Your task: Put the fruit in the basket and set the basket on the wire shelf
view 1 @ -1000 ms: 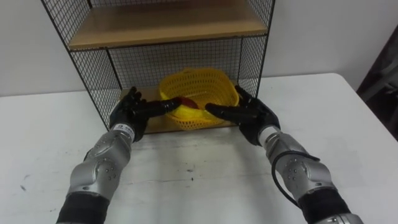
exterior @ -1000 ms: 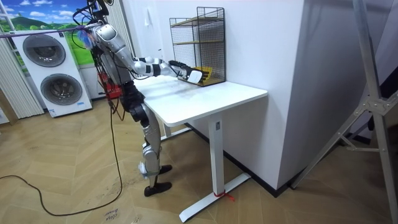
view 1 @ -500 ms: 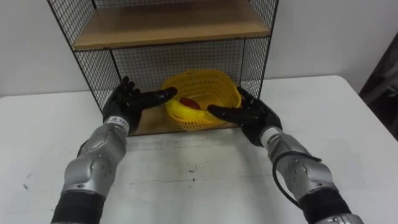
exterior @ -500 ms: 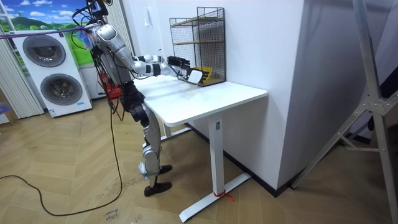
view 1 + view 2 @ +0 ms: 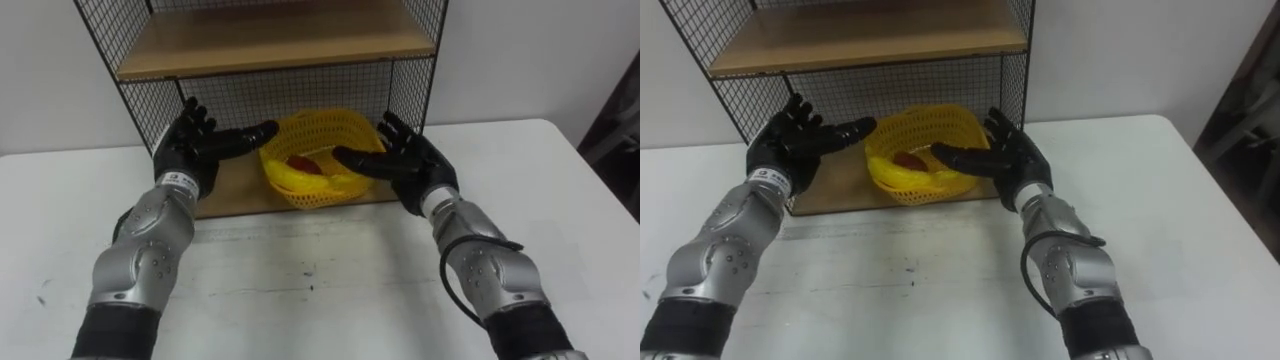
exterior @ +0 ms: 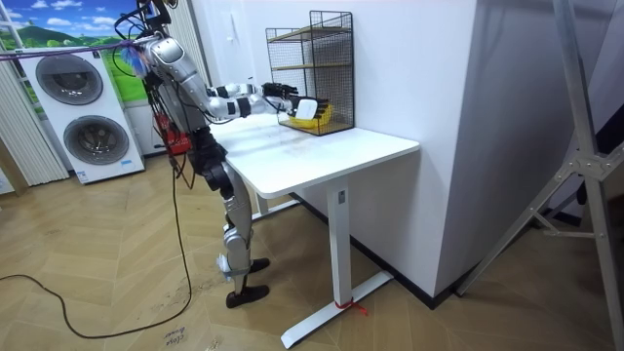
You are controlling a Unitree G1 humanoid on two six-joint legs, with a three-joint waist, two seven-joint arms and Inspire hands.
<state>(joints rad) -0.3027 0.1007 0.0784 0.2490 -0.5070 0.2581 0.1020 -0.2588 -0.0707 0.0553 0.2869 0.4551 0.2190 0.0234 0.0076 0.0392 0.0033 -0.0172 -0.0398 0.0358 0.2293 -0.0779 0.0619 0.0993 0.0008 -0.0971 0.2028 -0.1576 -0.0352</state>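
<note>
Fig.: my left hand [image 5: 186,148] and right hand [image 5: 415,166] flank the yellow basket [image 5: 330,130], fingers spread wide, holding nothing. Basket w/ red fruit [image 5: 300,163] sits on the btm board of the wire shelf [image 5: 300,90].

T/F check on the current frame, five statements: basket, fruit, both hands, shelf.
1. The yellow basket sits on the bottom board of the wire shelf. True.
2. The left hand is curled round the basket's rim. False: its fingers are straight and the hand is open, at the basket's left side.
3. A red fruit lies inside the basket. True.
4. The right hand is shut in a fist, resting on the table. False: it is open, held up at the basket's right side.
5. The wire shelf stands on the floor. False: it stands on the white table.
</note>
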